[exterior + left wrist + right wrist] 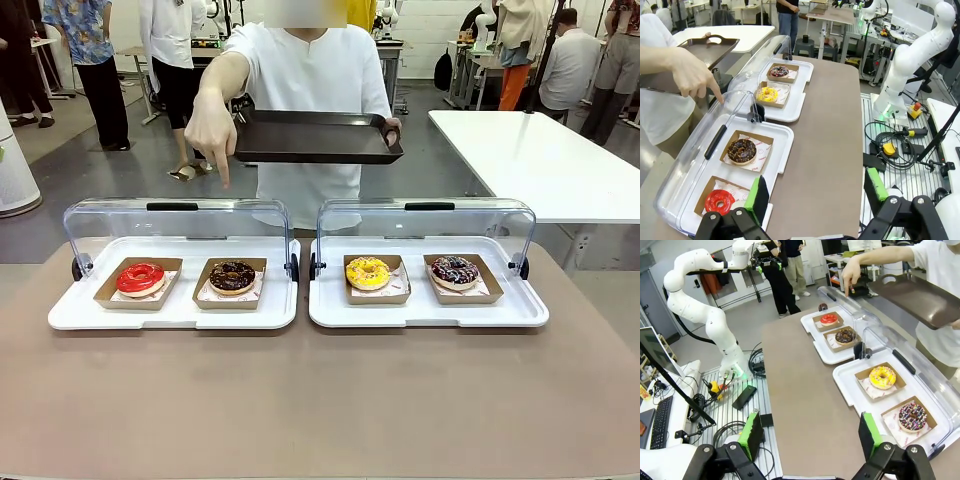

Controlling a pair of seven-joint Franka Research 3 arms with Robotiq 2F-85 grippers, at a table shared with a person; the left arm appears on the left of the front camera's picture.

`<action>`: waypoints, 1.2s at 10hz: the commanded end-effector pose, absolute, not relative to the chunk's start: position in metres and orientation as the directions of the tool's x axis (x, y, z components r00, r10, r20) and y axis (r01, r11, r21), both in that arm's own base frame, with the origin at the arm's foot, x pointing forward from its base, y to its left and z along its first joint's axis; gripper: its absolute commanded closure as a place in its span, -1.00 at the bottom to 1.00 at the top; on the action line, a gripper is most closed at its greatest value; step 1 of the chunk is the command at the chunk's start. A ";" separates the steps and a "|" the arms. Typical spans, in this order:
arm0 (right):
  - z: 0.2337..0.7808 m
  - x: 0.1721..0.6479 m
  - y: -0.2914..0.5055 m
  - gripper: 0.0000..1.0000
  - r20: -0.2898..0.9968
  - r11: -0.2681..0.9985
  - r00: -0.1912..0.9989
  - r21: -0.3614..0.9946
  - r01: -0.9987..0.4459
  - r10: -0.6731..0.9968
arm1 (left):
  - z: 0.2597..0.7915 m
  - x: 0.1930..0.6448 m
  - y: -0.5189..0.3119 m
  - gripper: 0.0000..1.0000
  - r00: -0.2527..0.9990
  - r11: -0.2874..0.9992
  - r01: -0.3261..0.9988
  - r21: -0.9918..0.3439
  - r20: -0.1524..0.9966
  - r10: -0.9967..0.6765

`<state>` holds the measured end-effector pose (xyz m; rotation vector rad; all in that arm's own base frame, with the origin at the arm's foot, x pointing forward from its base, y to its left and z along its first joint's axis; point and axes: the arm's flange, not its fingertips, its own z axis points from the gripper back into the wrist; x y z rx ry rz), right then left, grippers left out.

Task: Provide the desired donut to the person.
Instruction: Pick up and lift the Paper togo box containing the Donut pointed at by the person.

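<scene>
Four donuts lie in cardboard trays: red (140, 277), chocolate (232, 275), yellow (367, 272) and dark sprinkled (454, 269). Across the table the person (310, 80) holds a dark serving tray (315, 137) in one hand. The other hand (210, 130) points a finger down over the left case, roughly above the chocolate donut (742, 150). My left gripper (816, 192) hangs open above the table's left end, the red donut (719, 201) well below its finger. My right gripper (810, 432) is open too, off the right end, near the sprinkled donut (912, 416).
Two white display trays (170, 315) (430, 318) stand side by side with their clear lids (175, 220) raised toward the person. The brown tabletop (320, 400) in front of them is bare. A white table (540, 160) stands at the back right.
</scene>
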<state>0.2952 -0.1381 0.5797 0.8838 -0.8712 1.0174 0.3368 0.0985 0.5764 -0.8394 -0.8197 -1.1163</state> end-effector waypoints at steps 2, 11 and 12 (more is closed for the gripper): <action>0.580 0.296 -0.138 -1.00 0.907 0.263 0.274 0.192 -0.945 0.321 | 0.578 0.337 0.099 -1.00 0.226 0.215 0.965 -0.148 0.885 -0.406; 0.580 0.296 -0.138 -1.00 0.907 0.263 0.274 0.192 -0.945 0.321 | 0.596 0.349 0.082 -1.00 0.171 0.168 0.982 -0.091 0.808 -0.564; 0.580 0.296 -0.138 -1.00 0.907 0.263 0.274 0.192 -0.945 0.321 | 0.606 0.361 0.058 -1.00 0.121 0.113 0.992 -0.055 0.678 -0.725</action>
